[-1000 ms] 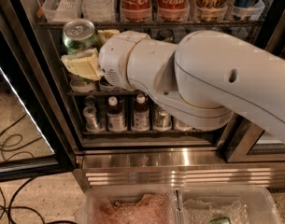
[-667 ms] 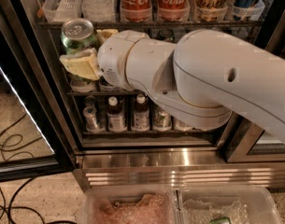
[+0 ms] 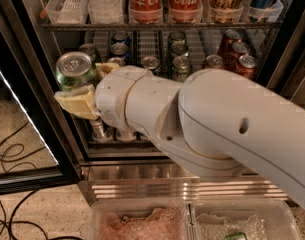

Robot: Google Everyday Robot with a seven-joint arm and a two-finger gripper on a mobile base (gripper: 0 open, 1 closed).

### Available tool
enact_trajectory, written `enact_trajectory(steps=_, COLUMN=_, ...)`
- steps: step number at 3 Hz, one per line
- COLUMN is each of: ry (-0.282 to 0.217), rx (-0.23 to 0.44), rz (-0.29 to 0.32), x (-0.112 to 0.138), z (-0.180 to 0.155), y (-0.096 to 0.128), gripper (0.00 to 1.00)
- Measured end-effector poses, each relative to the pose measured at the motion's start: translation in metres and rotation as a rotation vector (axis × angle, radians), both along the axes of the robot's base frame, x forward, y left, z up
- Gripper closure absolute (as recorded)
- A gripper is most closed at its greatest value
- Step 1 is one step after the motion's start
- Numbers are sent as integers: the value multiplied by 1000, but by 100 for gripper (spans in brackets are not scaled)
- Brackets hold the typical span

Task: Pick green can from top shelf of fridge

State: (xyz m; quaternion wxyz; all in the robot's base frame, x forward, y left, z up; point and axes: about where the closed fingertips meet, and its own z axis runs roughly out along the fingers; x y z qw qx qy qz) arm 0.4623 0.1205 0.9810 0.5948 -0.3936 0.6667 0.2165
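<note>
The green can (image 3: pixel 74 72), pale green with a silver lid and pull tab, is held upright in my gripper (image 3: pixel 90 85) at the left, in front of the fridge's (image 3: pixel 157 176) open front. The yellowish fingers (image 3: pixel 78 104) are shut on the can's sides, one below left and one behind right. The can hangs below the level of the top shelf (image 3: pixel 92 27), the dark wire rack with white lane trays and red Coca-Cola cans (image 3: pixel 145 0). My big white arm covers the middle and right of the view.
The rack below holds several darker green cans (image 3: pixel 181 64), red cans (image 3: pixel 237 59) and a silver-topped can (image 3: pixel 151 62). The open glass door (image 3: pixel 22 134) stands at the left. Cables (image 3: pixel 7 154) lie on the floor. Two clear bins (image 3: pixel 142 221) sit at the bottom.
The gripper with the green can has moved down and a little left, away from the top shelf. More of the cans on the rack behind it now show.
</note>
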Motion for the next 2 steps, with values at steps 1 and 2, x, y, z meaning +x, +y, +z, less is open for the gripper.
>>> enact_trajectory(steps=1, ry=53, rx=36, rz=-6, x=-19, z=-21, y=4, gripper=100)
enact_trajectory(steps=2, ry=54, rx=48, rz=-20, x=-21, z=-18, y=3, gripper=100)
